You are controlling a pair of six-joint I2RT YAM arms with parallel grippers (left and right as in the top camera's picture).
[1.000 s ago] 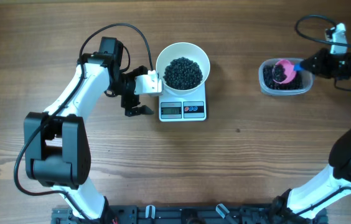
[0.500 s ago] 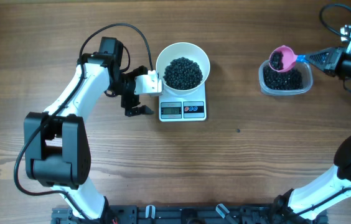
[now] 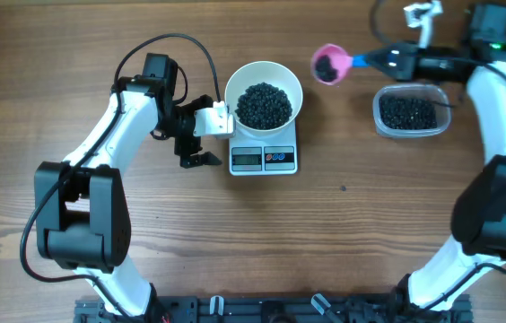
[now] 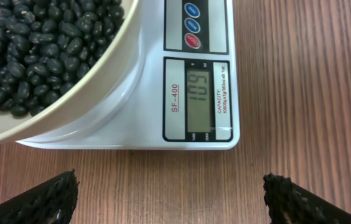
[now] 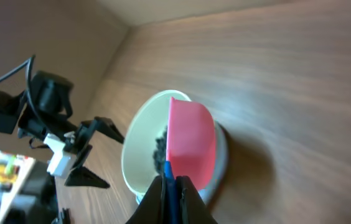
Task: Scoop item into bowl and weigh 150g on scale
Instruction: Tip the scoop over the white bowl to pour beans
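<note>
Beans sit in a pink scoop pointing left toward the bowl.

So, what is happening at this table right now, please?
Two robot arms are weighing out black beans. The right hand is shut on the handle of a pink scoop with beans in it, and holds it in the air between the clear tub and the white bowl. The bowl already has a pile of beans in it and stands on the scale. The left hand is open and empty, beside the scale's left edge.
</note>
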